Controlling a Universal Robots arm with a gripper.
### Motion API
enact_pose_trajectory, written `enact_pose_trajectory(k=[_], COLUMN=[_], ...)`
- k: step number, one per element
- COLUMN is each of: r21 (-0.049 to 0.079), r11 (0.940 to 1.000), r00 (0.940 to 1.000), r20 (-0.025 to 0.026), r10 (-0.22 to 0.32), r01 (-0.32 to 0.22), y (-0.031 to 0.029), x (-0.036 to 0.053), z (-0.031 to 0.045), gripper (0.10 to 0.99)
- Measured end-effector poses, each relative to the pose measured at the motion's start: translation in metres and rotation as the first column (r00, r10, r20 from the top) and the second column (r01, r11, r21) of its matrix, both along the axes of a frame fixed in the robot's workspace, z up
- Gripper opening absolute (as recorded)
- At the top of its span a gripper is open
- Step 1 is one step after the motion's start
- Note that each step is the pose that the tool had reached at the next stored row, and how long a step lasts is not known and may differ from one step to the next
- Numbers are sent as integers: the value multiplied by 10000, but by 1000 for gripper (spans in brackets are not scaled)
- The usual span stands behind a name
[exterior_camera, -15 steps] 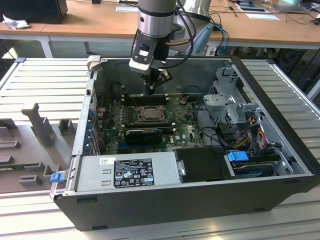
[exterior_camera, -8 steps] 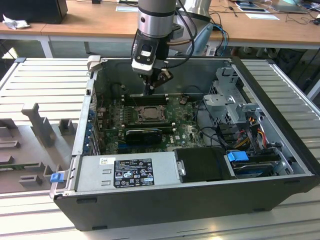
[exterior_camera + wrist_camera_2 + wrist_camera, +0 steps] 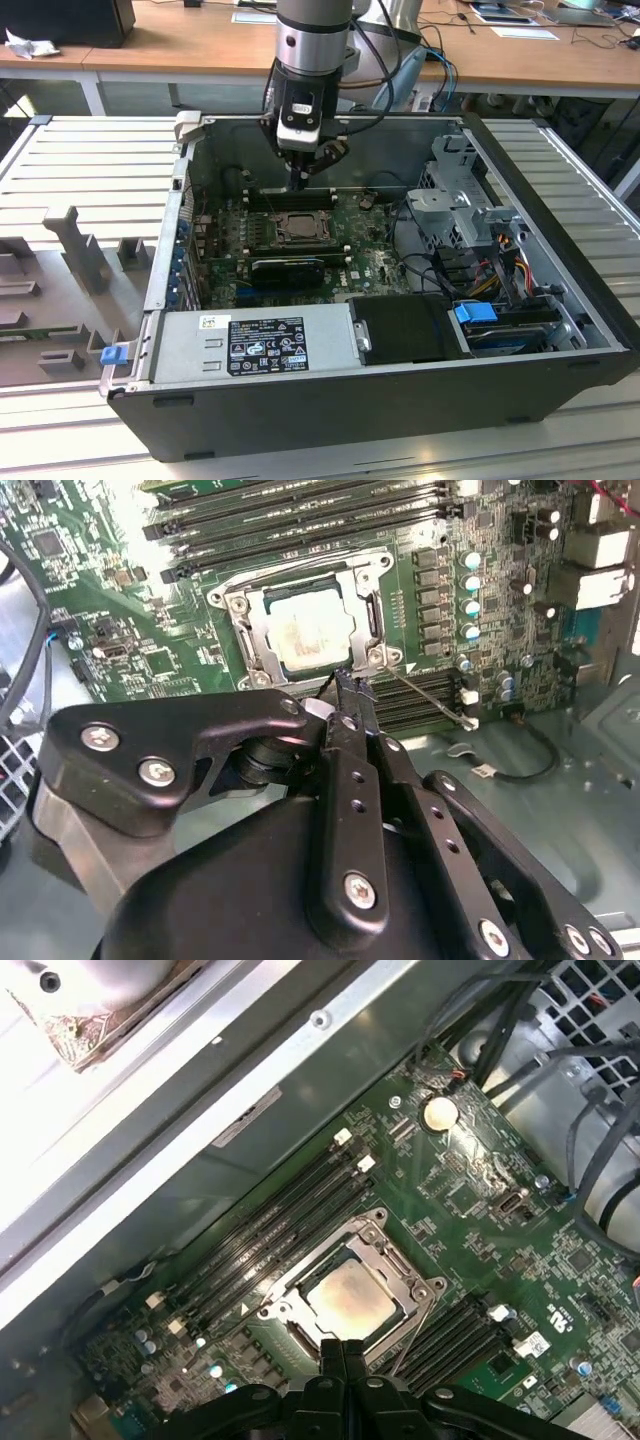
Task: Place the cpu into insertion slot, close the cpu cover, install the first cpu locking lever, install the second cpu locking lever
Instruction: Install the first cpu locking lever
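1. The jaws are pressed fully together, their flat black metal fingers (image 3: 343, 1360) meeting along a thin seam, and they grip nothing.
2. In the second wrist view the fingertip (image 3: 346, 685) sits at a corner of the cover (image 3: 243, 630); whether it touches cannot be told.
3. The cpu (image 3: 305, 632) lies flat in the slot (image 3: 278, 230), a pale, dull silvery square with a faintly mottled face.
4. The cover, a thin bright metal frame with a large square cut-out, lies down around the cpu, with screw heads at its corners.
5. A thin wire lever (image 3: 430, 695) runs outward from the socket corner near the fingertip, ending in a small pale tip.
6. Long black memory slots (image 3: 300, 520) run on both sides of the socket on the green board (image 3: 470, 1190).
7. A round, shiny coin cell (image 3: 440, 1112) sits on the board, well apart from the socket.
8. In the exterior view the arm (image 3: 312, 40) reaches down into the open dark case (image 3: 400, 400), which lies on a ribbed aluminium bench (image 3: 90, 150).
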State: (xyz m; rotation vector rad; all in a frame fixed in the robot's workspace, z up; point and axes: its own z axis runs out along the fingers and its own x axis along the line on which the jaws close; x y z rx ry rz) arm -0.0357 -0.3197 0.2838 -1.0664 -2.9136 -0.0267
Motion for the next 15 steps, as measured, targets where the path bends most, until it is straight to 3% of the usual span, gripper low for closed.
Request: enact_pose_trajectory(k=[9, 15], r21=[0, -1], r11=[9928, 9794], r00=[9928, 9794], r20=[0, 3], r10=[1199, 2021], r01=[-1199, -2021], y=[0, 0], x=[0, -4], z=[0, 0], gripper=[106, 106])
